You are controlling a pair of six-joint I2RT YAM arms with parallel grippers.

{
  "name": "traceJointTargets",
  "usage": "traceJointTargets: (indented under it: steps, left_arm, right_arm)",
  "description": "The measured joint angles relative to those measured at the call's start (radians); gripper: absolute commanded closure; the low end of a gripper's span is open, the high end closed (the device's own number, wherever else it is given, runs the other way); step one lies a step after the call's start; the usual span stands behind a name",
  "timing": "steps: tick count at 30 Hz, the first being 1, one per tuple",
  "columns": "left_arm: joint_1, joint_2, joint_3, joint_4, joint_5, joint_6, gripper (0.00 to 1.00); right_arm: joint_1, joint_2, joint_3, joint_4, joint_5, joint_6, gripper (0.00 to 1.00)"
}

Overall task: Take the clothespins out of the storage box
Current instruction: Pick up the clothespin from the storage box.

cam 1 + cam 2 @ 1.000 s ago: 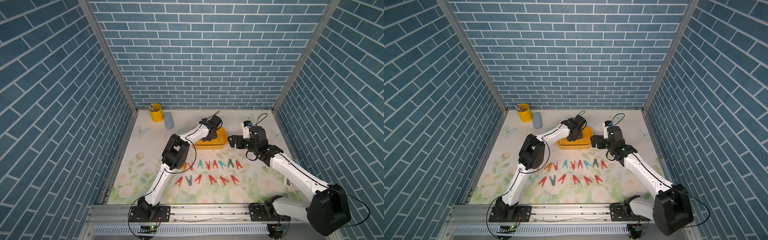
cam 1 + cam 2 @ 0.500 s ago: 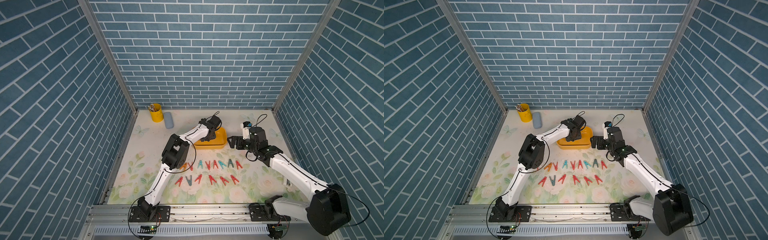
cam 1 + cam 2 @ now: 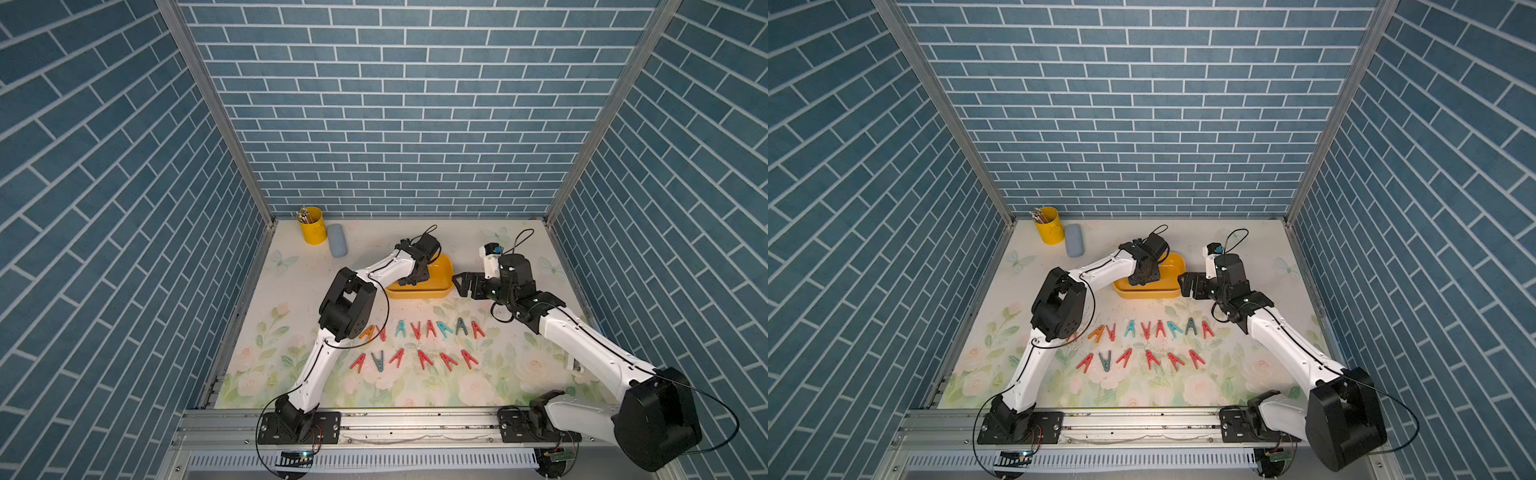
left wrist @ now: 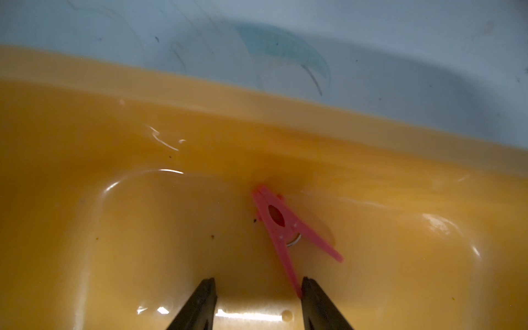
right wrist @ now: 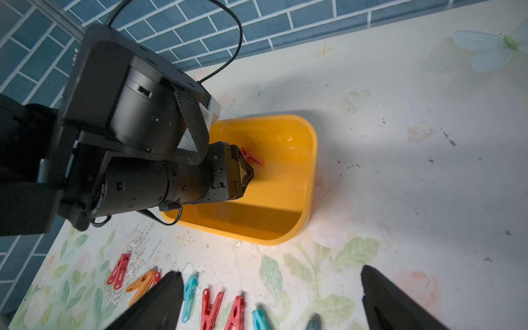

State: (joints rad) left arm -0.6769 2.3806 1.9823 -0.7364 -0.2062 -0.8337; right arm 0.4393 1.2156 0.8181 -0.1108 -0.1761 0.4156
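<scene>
Red clothespin (image 4: 285,228), tip toward storage box (image 4: 114,128) wall

Here we are inside a robot lab test booth. Blue brick-pattern panels (image 3: 395,124) close off nine, twelve and three o'clock, with aluminium corner posts (image 3: 218,112) between them. Two white robot arms (image 3: 582,345) are bolted to a metal rail (image 3: 415,422) at six o'clock, over a floral-print table (image 3: 511,374).

Our left arm (image 3: 319,359) rises from its base to a high elbow, then stretches forward, wrist bent downward. Our left gripper (image 4: 257,283) points down, jaws parted. Our right arm (image 3: 582,345) reaches forward and low. Our right gripper (image 5: 271,272) is turned sideways toward our left wrist, jaws spread wide.
</scene>
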Motion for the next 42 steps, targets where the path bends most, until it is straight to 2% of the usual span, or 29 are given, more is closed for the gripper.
traceJointTargets:
  steps: [3, 7, 10, 11, 15, 17, 20, 22, 24, 27, 32, 38, 42]
  left_arm:
    - [-0.007, 0.004, 0.041, -0.037, -0.023, 0.007, 0.25]
    - [-0.018, 0.004, 0.083, -0.043, -0.037, 0.013, 0.32]
    - [-0.024, 0.006, 0.084, -0.05, -0.04, 0.015, 0.49]
    - [-0.024, 0.006, 0.084, -0.054, -0.04, 0.019, 0.51]
    - [-0.025, 0.021, 0.093, -0.061, -0.04, 0.016, 0.53]
    - [-0.025, 0.039, 0.103, -0.062, -0.04, 0.019, 0.58]
    - [-0.023, 0.065, 0.11, -0.069, -0.04, 0.019, 0.58]
    - [-0.021, 0.077, 0.113, -0.069, -0.045, 0.021, 0.69]
    - [-0.021, 0.077, 0.124, -0.072, -0.048, 0.024, 0.75]
    - [-0.02, 0.082, 0.132, -0.072, -0.048, 0.029, 0.89]
    - [-0.019, 0.085, 0.138, -0.079, -0.053, 0.037, 0.99]
    - [-0.018, 0.082, 0.134, -0.077, -0.058, 0.038, 1.0]
    - [-0.018, 0.025, 0.059, -0.061, -0.061, 0.038, 1.0]
  right_arm:
    - [0.0, 0.0, 0.0, 0.0, -0.005, 0.005, 0.01]
    - [0.0, 0.0, -0.005, 0.001, -0.005, 0.006, 0.01]
    - [0.0, 0.0, -0.012, 0.001, -0.005, 0.006, 0.01]
    - [0.0, 0.0, -0.013, 0.001, -0.005, 0.006, 0.0]
    - [0.0, 0.0, -0.014, 0.002, -0.005, 0.006, 0.01]
    - [0.0, 0.0, -0.014, 0.002, -0.005, 0.006, 0.01]
    - [0.0, 0.0, -0.014, 0.003, -0.005, 0.006, 0.01]
    - [0.0, 0.0, -0.014, 0.004, -0.005, 0.006, 0.01]
    - [0.0, 0.0, -0.014, 0.004, -0.005, 0.006, 0.01]
    - [0.0, 0.0, -0.014, 0.005, -0.005, 0.006, 0.01]
    - [0.0, 0.0, -0.014, 0.007, -0.005, 0.006, 0.01]
    - [0.0, 0.005, -0.014, 0.013, -0.01, 0.006, 0.01]
    - [0.0, 0.014, -0.014, 0.026, -0.03, 0.007, 0.01]
